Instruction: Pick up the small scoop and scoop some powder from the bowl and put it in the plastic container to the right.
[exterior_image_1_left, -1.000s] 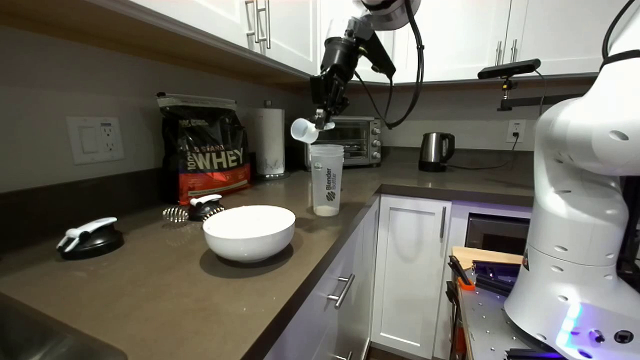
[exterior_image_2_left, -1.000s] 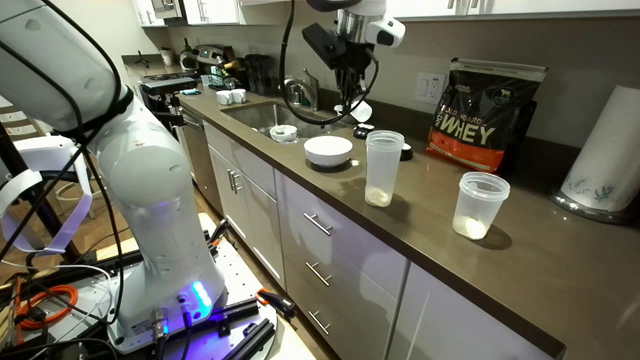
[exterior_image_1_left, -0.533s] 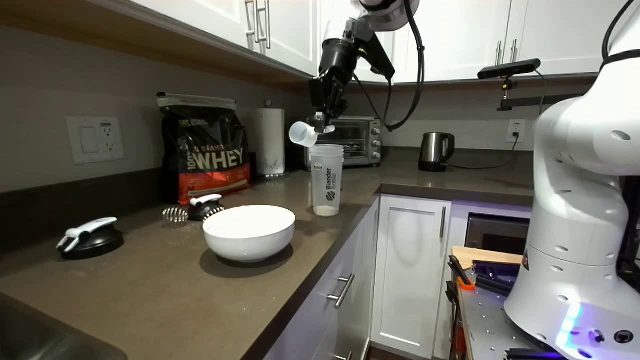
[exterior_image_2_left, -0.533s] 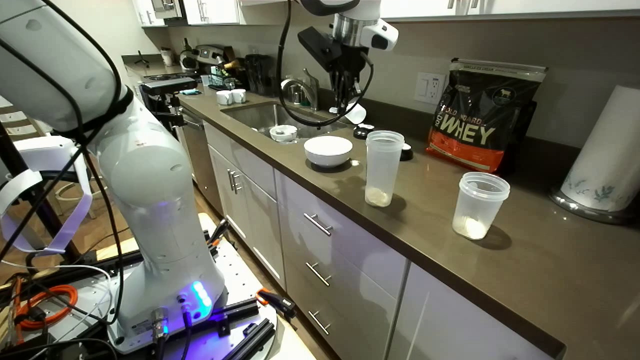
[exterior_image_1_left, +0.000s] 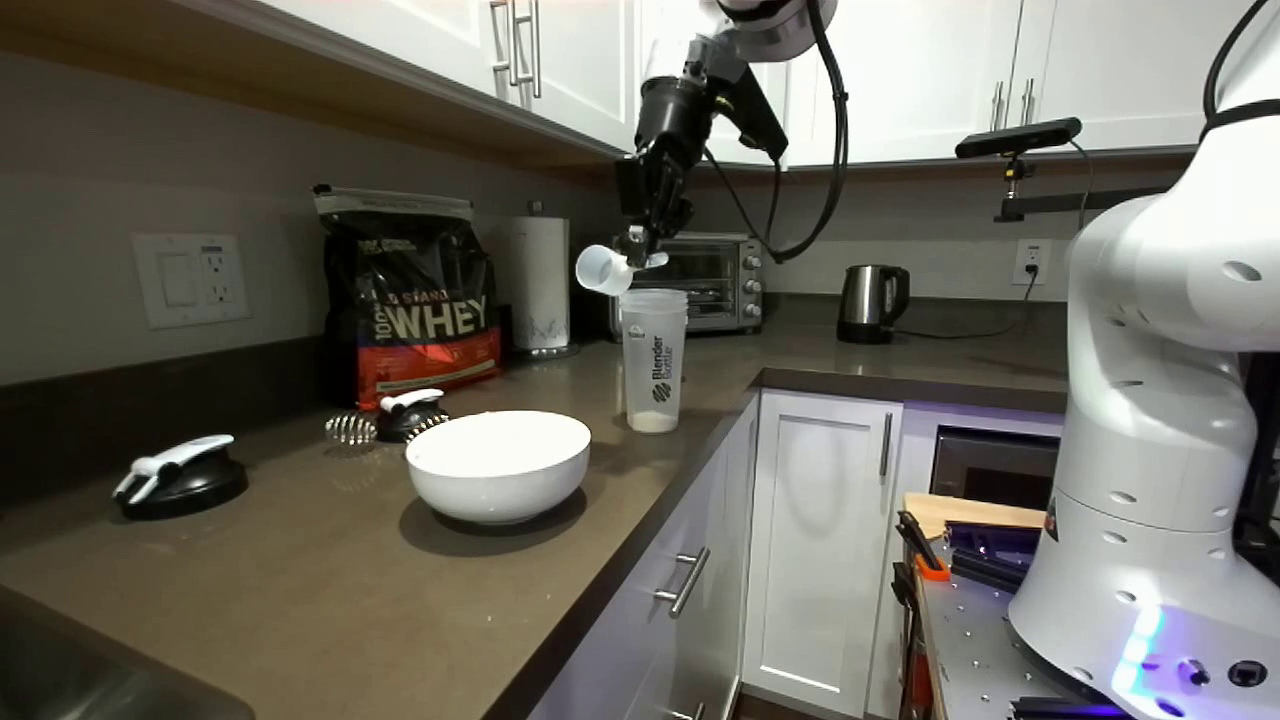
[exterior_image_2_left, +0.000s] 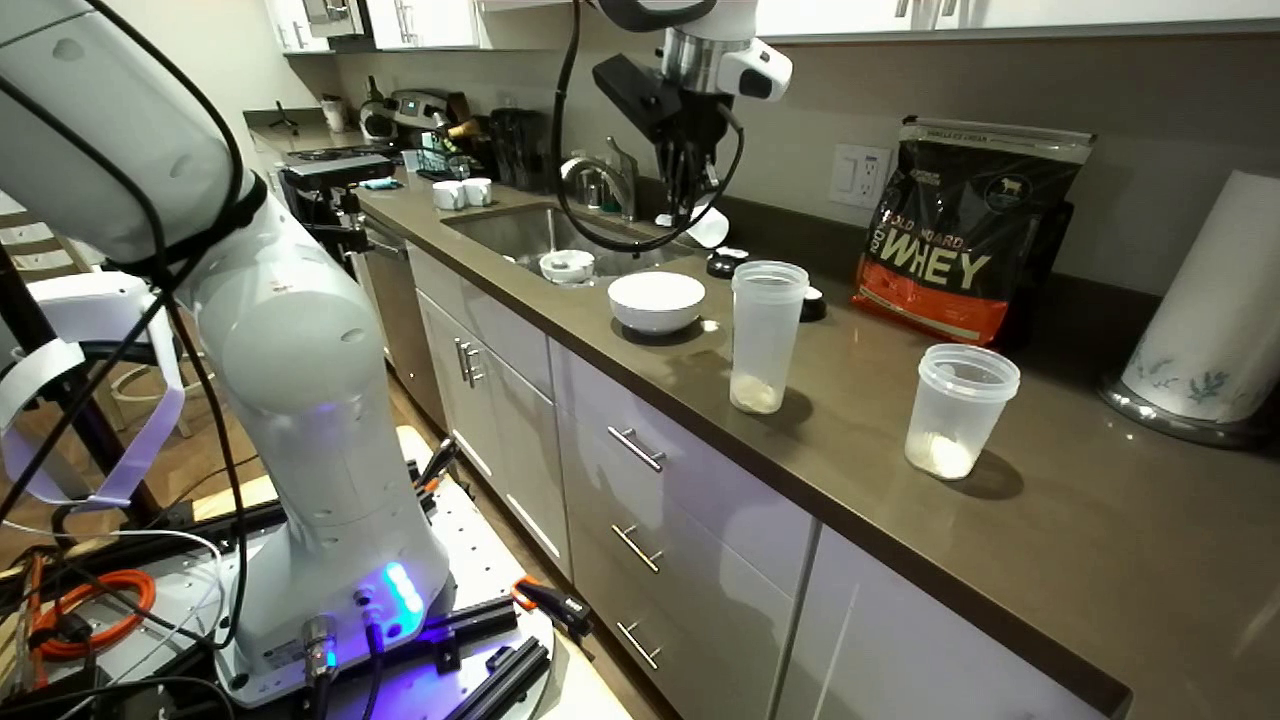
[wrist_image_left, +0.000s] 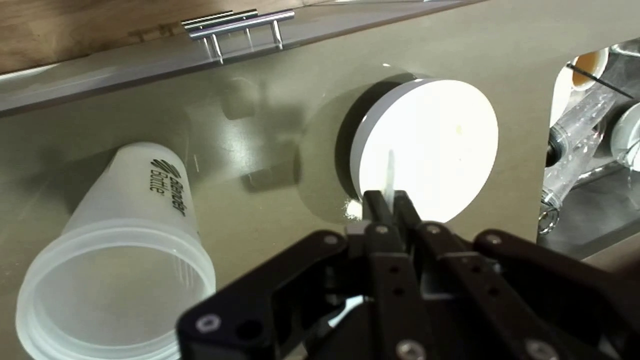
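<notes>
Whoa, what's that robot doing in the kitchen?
The robot arm is holding a small whitish scoop in its gripper, tipped sideways above the counter. A white bowl sits on the counter, and nearby stand a tall plastic cup and a shorter one, both open, with some pale powder at the bottom of each. Whether the scoop holds any, I can't tell.
</notes>
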